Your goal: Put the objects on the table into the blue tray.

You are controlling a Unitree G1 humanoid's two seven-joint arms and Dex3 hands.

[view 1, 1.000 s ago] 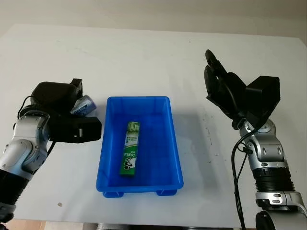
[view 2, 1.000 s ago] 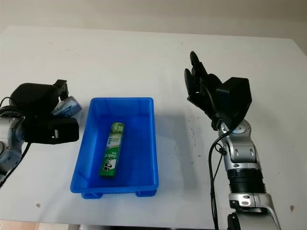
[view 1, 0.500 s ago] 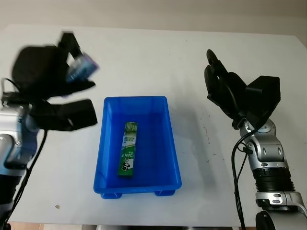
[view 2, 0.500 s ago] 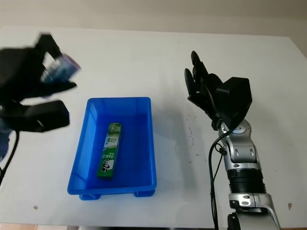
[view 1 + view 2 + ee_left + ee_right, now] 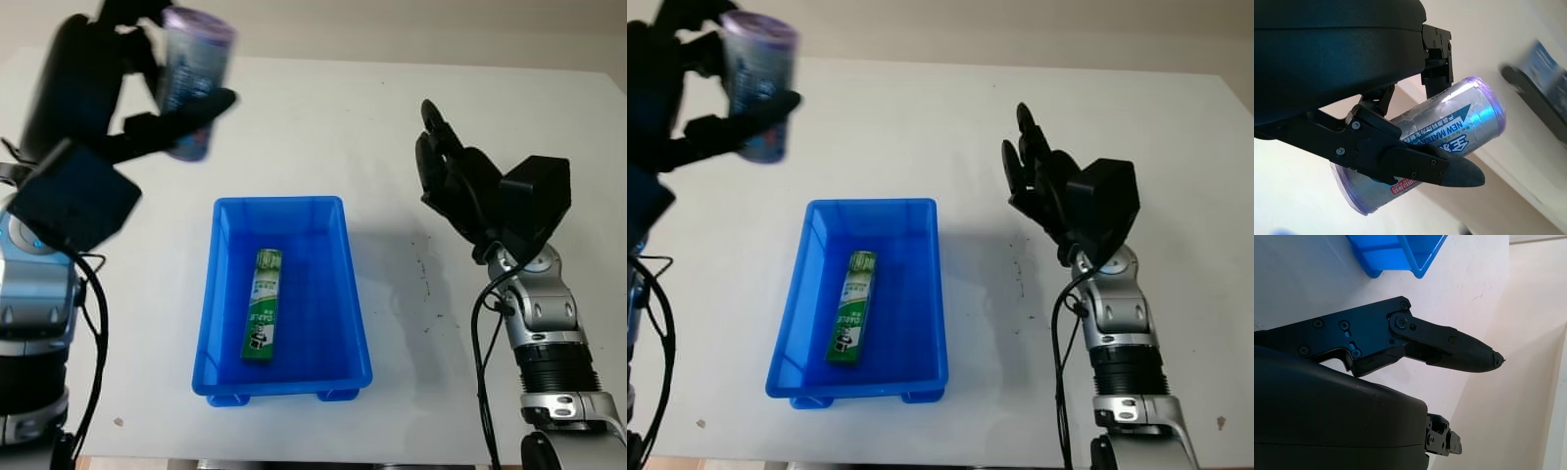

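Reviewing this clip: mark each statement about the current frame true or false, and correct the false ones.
1. The left hand grips a silver-purple can above the table. True.
2. The blue tray holds nothing. False: a green tube lies lengthwise inside it.
3. The can is already over the middle of the tray. False: in the head views it appears past the tray's far left corner, not over its middle.
4. The right hand is open, to the right of the tray, holding nothing. True.
5. The green tube is held by the right hand. False: it lies in the tray, apart from both hands.
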